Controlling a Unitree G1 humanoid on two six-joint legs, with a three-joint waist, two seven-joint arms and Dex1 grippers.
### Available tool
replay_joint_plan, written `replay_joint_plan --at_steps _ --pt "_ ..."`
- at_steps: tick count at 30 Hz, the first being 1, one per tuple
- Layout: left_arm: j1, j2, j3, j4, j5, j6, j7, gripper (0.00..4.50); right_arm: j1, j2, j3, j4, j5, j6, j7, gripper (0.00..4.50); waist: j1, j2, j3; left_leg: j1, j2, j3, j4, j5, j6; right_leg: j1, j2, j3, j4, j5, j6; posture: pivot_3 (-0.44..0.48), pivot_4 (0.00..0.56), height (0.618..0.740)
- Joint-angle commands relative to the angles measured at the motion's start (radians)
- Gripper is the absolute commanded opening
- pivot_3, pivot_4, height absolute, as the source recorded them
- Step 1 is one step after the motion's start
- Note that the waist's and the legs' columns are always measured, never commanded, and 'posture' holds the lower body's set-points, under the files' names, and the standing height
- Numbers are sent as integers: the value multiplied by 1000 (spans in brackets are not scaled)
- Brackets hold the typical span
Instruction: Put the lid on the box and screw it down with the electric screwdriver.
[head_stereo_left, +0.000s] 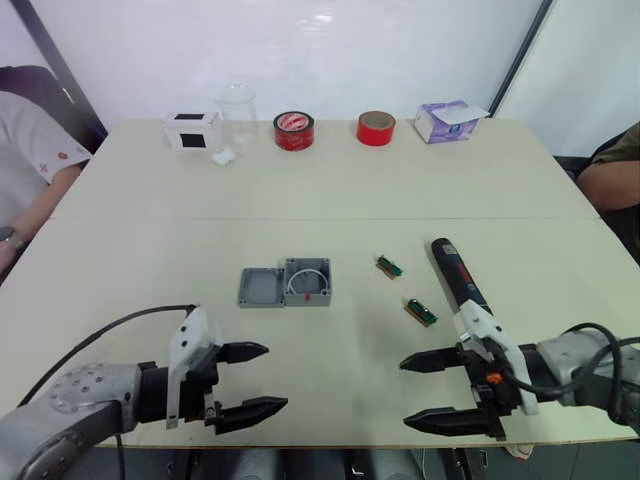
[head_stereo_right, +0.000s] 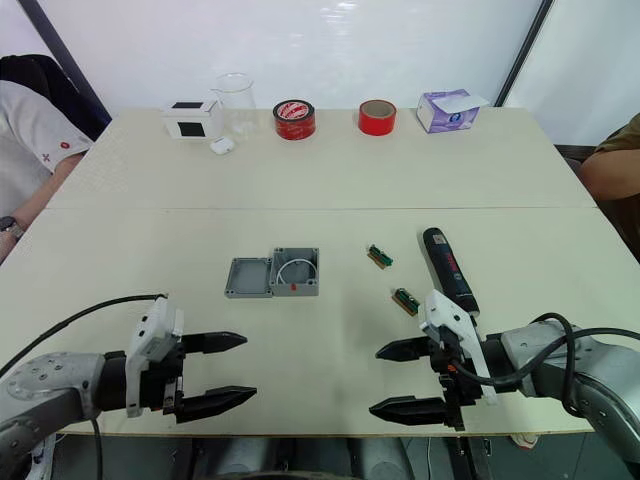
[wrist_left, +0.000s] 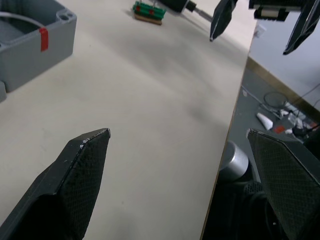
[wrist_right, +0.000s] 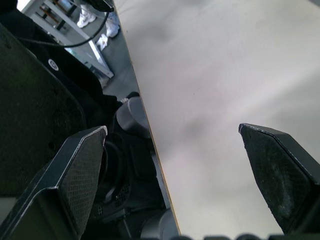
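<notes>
Beige table (head_stereo_left: 330, 190) holds lid (head_stereo_left: 259, 288) touching box (head_stereo_left: 308, 281) mid-table, screwdriver (head_stereo_left: 456, 272) to their right. Both grippers, left (head_stereo_left: 248, 380) and right (head_stereo_left: 438, 390), hover spread and empty near the front edge, seemingly poised to start.

Bare table (head_stereo_left: 330, 380) between both hands; 2 green pieces (head_stereo_left: 405, 290) beside screwdriver (head_stereo_left: 457, 275).

Worktop (head_stereo_right: 330, 180): lid (head_stereo_right: 249, 278) touching box (head_stereo_right: 295, 271); electric screwdriver (head_stereo_right: 447, 270) nr right pincer (head_stereo_right: 391, 380); left pincer (head_stereo_right: 232, 368); both pincers agape.
</notes>
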Motion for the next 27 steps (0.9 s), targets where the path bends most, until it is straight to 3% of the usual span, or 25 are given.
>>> replay_joint_plan --at_steps 1,21,27 --pt "-7 5 15 -9 -5 -5 4 4500 1 9 -15 -10 1 -17 3 4490 0 0 0 0 0 0 0 0 0 0 0 0 0 0 0 0 150 740" --pt "-61 3 64 36 -111 30 26 4500 -43 53 -43 60 24 -27 16 4490 -3 0 0 0 0 0 0 0 0 0 0 0 1 0 0 0 150 740" --pt "-67 -14 44 20 -96 25 60 4500 -96 66 -36 32 70 24 -54 4490 -3 0 0 0 0 0 0 0 0 0 0 0 1 0 0 0 150 740"
